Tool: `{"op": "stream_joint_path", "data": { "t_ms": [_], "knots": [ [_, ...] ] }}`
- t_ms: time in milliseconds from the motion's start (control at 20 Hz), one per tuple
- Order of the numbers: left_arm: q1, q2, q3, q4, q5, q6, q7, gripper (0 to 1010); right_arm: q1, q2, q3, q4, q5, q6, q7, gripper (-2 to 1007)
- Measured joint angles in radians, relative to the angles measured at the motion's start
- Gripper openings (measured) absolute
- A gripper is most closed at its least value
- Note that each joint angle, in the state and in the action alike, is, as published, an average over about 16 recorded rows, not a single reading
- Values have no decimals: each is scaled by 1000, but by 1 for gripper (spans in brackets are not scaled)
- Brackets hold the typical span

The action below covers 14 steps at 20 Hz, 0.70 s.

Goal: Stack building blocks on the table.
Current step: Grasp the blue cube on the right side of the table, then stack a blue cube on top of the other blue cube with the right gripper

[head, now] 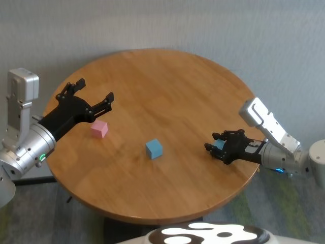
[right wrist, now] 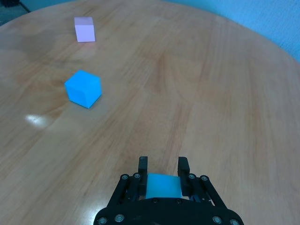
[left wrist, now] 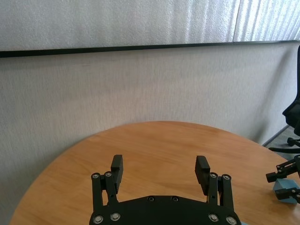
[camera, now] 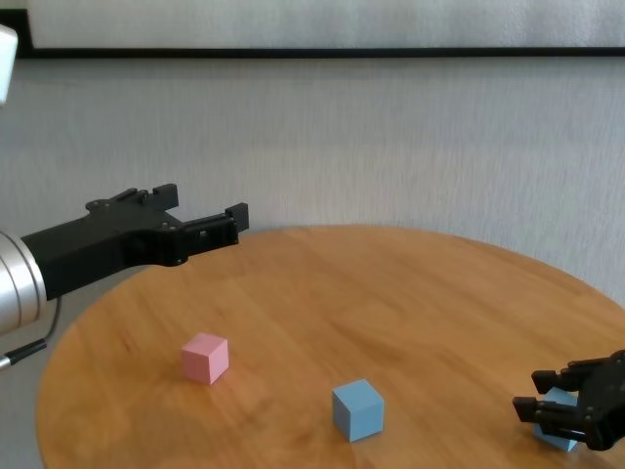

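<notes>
On the round wooden table (head: 167,86) lie a pink block (head: 99,129) at the left and a light blue block (head: 154,149) near the middle. At the right edge, low on the tabletop, my right gripper (head: 215,147) is shut on a second light blue block (right wrist: 163,186), which sits between its fingers. The same block (camera: 559,432) shows partly behind the fingers in the chest view. My left gripper (head: 95,99) hovers open above the table's left side, just behind the pink block (camera: 205,358), holding nothing.
A grey wall stands behind the table. A black office chair (left wrist: 293,123) shows at the far side in the left wrist view. The far half of the tabletop (left wrist: 159,140) carries no objects.
</notes>
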Motion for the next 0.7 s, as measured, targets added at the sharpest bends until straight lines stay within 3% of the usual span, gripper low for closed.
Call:
{"op": "stream_joint_path", "data": {
  "t_ms": [700],
  "knots": [
    [0, 0, 0, 0, 0, 0, 0, 1001, -9, -4, 12, -22, -14, -10, -5, 358]
  ]
}}
